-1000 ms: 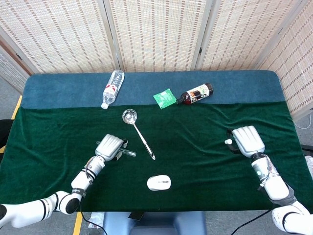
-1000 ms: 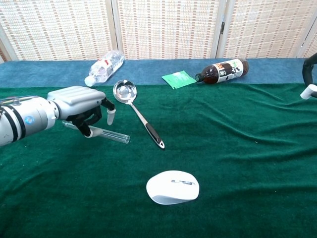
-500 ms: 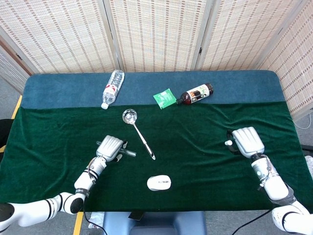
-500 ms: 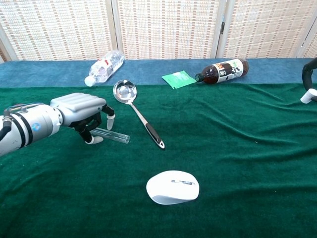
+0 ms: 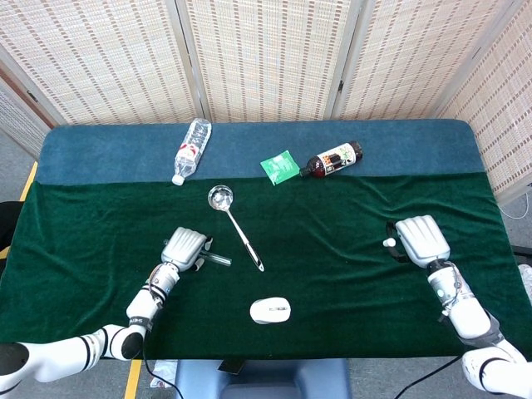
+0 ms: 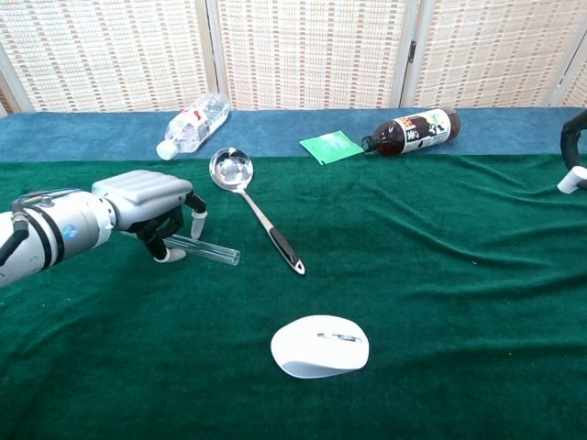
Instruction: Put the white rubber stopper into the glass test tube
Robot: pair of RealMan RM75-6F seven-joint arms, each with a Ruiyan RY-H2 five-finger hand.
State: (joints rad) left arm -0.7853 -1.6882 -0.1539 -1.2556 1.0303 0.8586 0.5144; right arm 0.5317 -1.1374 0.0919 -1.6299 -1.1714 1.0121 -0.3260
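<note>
The glass test tube [image 6: 209, 248] [image 5: 219, 259] lies flat on the green cloth at the left. My left hand [image 6: 142, 196] [image 5: 184, 247] sits over its left end, thumb on the near side and fingers curled down on the far side, gripping it against the cloth. The tube's open right end sticks out past the hand. At the right, my right hand [image 5: 421, 238] hangs just above the table and pinches the small white rubber stopper [image 5: 388, 243] [image 6: 570, 181]. The chest view shows only part of that hand at its right edge.
A metal ladle [image 5: 235, 225] [image 6: 258, 210] lies just right of the tube. A white mouse [image 5: 270, 310] [image 6: 319, 346] sits near the front edge. At the back lie a water bottle [image 5: 192, 148], a green packet [image 5: 279, 166] and a dark bottle [image 5: 332, 160].
My left hand has slid along the tube and settled lower over its left end, which is now covered. The right hand and stopper have barely moved.
</note>
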